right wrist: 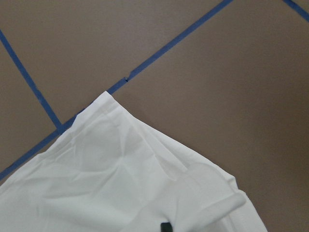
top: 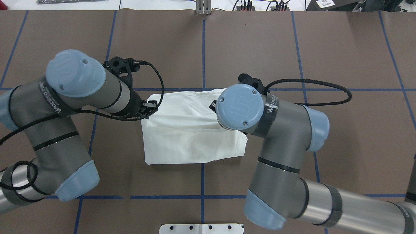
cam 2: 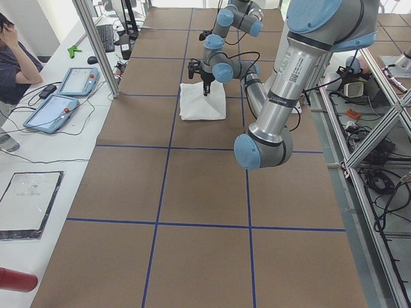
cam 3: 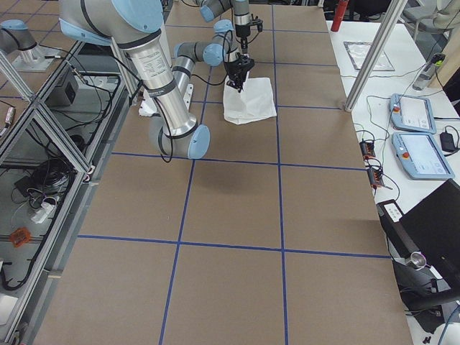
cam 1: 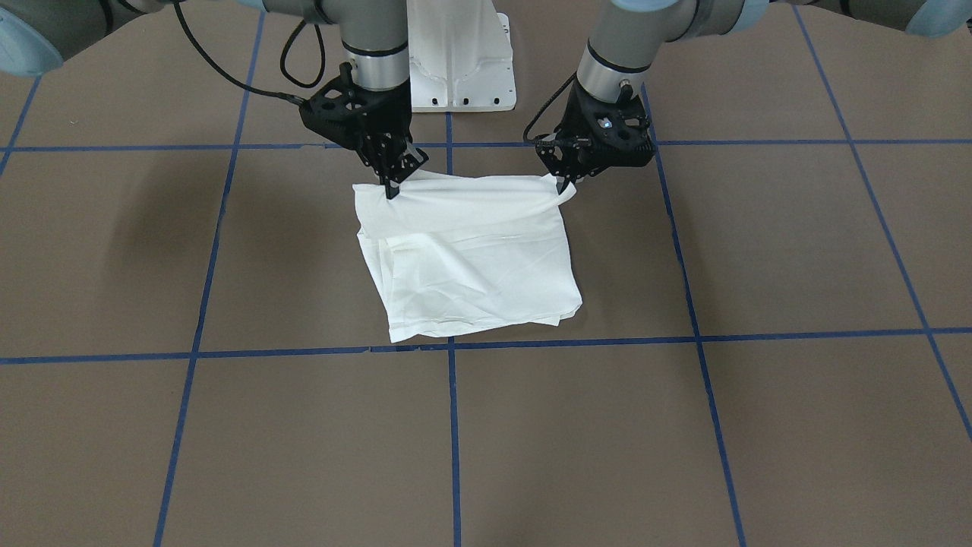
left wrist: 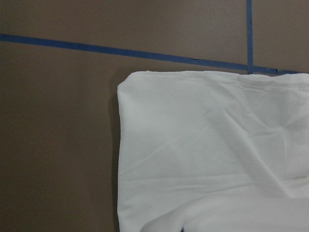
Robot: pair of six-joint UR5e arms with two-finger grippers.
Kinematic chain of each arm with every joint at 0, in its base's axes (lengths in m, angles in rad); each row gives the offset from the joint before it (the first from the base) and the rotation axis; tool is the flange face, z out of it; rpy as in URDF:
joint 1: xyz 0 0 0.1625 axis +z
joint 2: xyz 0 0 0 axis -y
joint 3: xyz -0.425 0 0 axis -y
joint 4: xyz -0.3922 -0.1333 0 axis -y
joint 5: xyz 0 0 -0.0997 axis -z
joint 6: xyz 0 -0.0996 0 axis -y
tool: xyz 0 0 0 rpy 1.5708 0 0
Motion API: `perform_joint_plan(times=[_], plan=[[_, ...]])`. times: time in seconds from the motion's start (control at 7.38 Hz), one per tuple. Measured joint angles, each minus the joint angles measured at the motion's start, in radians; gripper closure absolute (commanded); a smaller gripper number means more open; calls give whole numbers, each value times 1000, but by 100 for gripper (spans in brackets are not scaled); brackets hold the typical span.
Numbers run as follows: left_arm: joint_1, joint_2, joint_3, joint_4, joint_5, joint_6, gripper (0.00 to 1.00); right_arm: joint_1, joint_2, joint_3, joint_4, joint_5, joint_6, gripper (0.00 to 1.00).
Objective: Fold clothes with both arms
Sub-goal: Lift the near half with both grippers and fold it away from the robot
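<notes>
The clothes are a single white shirt (cam 1: 467, 258), folded into a rough square near the middle of the brown table (cam 1: 759, 425). My right gripper (cam 1: 391, 186) is shut on the corner of the shirt's edge nearest the robot, at the view's left. My left gripper (cam 1: 566, 184) pinches the other corner of that edge, where the cloth loops up slightly. In the overhead view the shirt (top: 191, 136) lies between both arms, the left gripper (top: 148, 109) is at its left edge, and the right gripper is hidden under its wrist. The wrist views show the shirt (left wrist: 217, 154) (right wrist: 120, 183) close below.
A white pedestal base (cam 1: 463, 61) stands just behind the shirt on the robot's side. Blue tape lines (cam 1: 452, 425) grid the table. A side bench holds tablets (cam 2: 61, 109), and a person (cam 2: 16, 64) sits beside it.
</notes>
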Motion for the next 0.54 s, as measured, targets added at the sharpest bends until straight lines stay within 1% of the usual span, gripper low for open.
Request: perform_joint_plan(times=[0.14, 0.27, 0.41, 0.54], plan=[[-15, -14, 81, -57, 0, 15, 100, 20, 49, -107, 50, 0, -37, 100], [-28, -20, 152, -121, 1, 29, 100, 36, 95, -193, 72, 1, -74, 100], [-47, -25, 200, -170, 0, 49, 100, 59, 137, -257, 79, 11, -112, 100], [-67, -31, 223, -193, -1, 68, 100, 86, 166, -291, 82, 36, -144, 100]])
